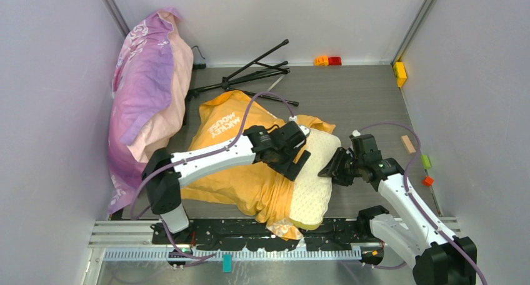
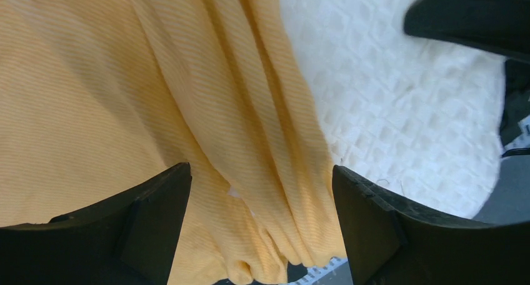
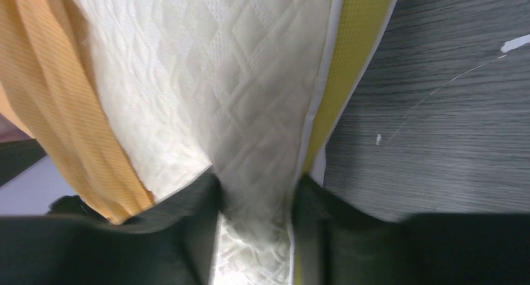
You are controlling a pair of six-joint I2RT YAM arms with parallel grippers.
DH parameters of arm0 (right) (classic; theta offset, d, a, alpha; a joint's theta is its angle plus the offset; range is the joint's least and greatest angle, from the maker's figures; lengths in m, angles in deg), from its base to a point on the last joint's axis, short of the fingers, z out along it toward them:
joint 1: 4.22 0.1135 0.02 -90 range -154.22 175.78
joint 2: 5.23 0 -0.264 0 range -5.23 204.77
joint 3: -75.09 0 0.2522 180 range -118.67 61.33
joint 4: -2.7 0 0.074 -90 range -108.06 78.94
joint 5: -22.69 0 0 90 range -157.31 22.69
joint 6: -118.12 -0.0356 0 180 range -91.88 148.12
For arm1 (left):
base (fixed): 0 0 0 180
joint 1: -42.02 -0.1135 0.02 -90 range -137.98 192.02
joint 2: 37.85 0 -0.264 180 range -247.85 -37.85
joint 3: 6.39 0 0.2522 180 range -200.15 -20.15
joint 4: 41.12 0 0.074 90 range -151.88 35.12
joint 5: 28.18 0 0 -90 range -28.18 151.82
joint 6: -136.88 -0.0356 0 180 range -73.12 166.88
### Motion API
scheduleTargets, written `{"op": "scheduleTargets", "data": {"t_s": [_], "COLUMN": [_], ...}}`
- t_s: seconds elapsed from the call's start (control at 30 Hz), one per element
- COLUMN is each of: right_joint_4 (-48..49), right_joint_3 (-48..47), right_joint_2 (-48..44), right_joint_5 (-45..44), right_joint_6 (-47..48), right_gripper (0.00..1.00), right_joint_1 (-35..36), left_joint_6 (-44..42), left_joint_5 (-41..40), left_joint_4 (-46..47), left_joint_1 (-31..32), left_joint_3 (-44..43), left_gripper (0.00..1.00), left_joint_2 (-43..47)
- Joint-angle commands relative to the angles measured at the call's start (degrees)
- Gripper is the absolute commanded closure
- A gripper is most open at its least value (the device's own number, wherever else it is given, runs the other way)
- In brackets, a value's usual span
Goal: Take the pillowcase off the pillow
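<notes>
The orange pillowcase [image 1: 228, 150] lies across the middle of the table and is bunched at its right end. The cream quilted pillow [image 1: 312, 185] sticks out of it to the right. My left gripper [image 1: 294, 159] hovers over the bunched edge. In the left wrist view it [image 2: 259, 194] is open, with orange folds [image 2: 206, 110] between the wide-apart fingers and the white pillow [image 2: 400, 110] beyond. My right gripper [image 1: 330, 167] is at the pillow's right edge. In the right wrist view it [image 3: 256, 216] is shut on the pillow's quilted edge [image 3: 231, 79], next to the yellow-olive band [image 3: 350, 54].
A pink-purple floral pillow [image 1: 147, 91] leans against the left wall. A folded black tripod [image 1: 250, 72] lies behind the pillowcase. Small coloured blocks sit at the back [image 1: 328, 61] and along the right wall [image 1: 400, 72], with a wooden block [image 1: 408, 144] among them.
</notes>
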Motion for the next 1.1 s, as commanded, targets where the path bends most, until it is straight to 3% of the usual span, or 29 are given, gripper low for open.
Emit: {"op": "scheduleTargets", "data": {"t_s": [0.0, 0.1, 0.2, 0.23, 0.37, 0.63, 0.77, 0.87, 0.93, 1.0, 1.07], "right_joint_4": [3.6, 1.43, -1.75, -2.51, -6.2, -10.99, -6.61, -3.07, -1.02, 1.22, 4.02], "right_joint_3": [-0.45, -2.07, -3.98, -4.62, -8.04, -16.76, -19.12, -20.78, -21.95, -23.19, -24.79], "right_joint_2": [-0.75, -1.96, -4.56, -5.92, -10.76, -14.84, -12.99, -9.2, -6.61, -4.23, -2.1], "right_joint_5": [-0.37, -5.84, -17.34, -22.39, -36.8, -60.77, -56.65, -42.73, -31.79, -26.18, -23.44], "right_joint_6": [0.49, -0.26, -3.2, -4.63, -8.01, -9.91, -2.05, 4.33, 4.95, 3.68, 1.45], "right_gripper": [0.7, 0.98, 1.0, 1.0, 1.0, 1.0, 1.0, 1.0, 1.0, 1.0, 1.0], "right_joint_1": [0.41, 0.39, 0.33, 0.34, 0.34, 0.25, 0.33, 0.28, 0.27, 0.29, 0.31], "left_joint_6": [1.8, 2.44, 3.55, 3.8, 4.09, 5.26, 5.86, 5.13, 4.16, 3.52, 3.28], "left_joint_5": [0.18, -1.27, -6.29, -8.65, -13.41, -6.78, -1.74, 5.85, 11.12, 13.72, 6.45], "left_joint_4": [3.44, 3.53, 3.53, 3.37, 3.02, 10.25, 15.22, 18.2, 18.75, 17.21, 12.58], "left_joint_1": [-0.6, -2.63, -5.42, -6.46, -14.2, -31.15, -34.72, -34.68, -34.68, -34.45, -30.5], "left_joint_3": [2.0, 4.41, 8.16, 9.48, 15.45, 28.84, 33.3, 34.43, 33.49, 31.29, 27.87], "left_gripper": [0.2, 0.39, 0.65, 0.69, 0.73, 0.71, 0.72, 0.66, 0.56, 0.4, 0.3], "left_joint_2": [-2.53, -3.13, -0.31, 1.13, 8.63, 26.49, 31.53, 32.97, 33.19, 33.38, 34.93]}}
